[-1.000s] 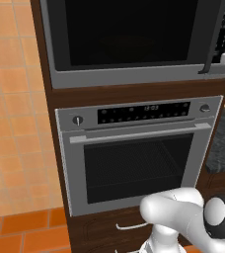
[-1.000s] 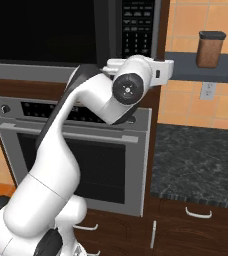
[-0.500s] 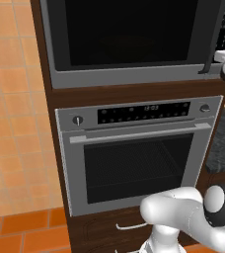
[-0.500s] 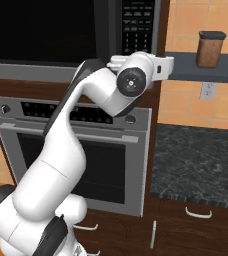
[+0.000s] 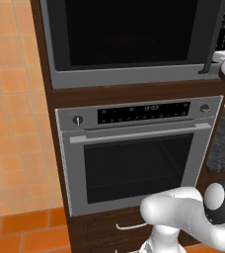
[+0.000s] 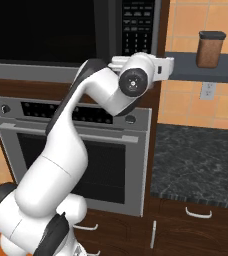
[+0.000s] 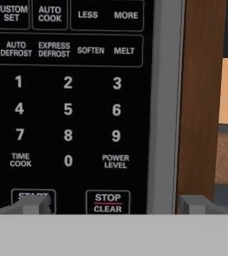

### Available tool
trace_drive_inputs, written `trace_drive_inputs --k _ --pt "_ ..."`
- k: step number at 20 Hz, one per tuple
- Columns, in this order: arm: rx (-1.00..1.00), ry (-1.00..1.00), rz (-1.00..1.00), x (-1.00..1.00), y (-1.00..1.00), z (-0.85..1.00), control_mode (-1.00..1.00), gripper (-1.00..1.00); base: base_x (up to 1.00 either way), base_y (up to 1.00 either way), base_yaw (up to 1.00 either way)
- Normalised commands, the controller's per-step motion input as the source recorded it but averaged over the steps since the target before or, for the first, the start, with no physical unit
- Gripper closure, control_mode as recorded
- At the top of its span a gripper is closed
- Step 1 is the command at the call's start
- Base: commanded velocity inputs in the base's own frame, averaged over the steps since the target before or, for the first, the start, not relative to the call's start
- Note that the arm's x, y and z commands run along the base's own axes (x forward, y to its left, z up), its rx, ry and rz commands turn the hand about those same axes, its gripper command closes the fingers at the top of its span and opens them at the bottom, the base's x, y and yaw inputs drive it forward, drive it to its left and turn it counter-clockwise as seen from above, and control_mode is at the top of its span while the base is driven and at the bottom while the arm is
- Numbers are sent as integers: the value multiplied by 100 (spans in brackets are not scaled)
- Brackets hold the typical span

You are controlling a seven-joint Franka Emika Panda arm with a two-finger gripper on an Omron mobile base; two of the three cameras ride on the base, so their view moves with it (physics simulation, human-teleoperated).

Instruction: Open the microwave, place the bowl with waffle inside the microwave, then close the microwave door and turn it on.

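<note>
In the left base view the microwave (image 5: 134, 42) fills the upper part of the frame: glossy black glass microwave door (image 5: 129, 32), shut, silver-grey frame, dark vertical handle (image 5: 210, 44) at upper right. Below sits a brushed-silver oven (image 5: 134, 153) with two knobs. The hand view adds the flat black keypad (image 7: 68, 105), numbers and START/STOP readable, with the gripper (image 7: 116, 205) fingers spread wide at the bottom, holding nothing. Right base view catches a brown canister (image 6: 210, 49) at upper right and speckled dark counter (image 6: 201, 160).

A brown jar (image 6: 210, 49) stands on a grey shelf (image 6: 196, 67).
</note>
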Motion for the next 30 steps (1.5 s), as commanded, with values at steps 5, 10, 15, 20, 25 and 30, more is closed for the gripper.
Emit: trace_drive_inputs --k 5,10,15,20,25,30 --pt "0 0 0 43 0 0 -100 -100 0 0 0" --pt "0 1 0 36 0 -7 -100 -100 0 0 0" --pt "0 0 0 4 -5 -7 -100 -100 0 0 0" --pt "0 0 0 7 -10 -7 -100 -100 0 0 0" --pt "0 0 0 27 -5 -9 -100 -100 0 0 0" --pt "0 1 0 26 0 -7 -100 -100 0 0 0"
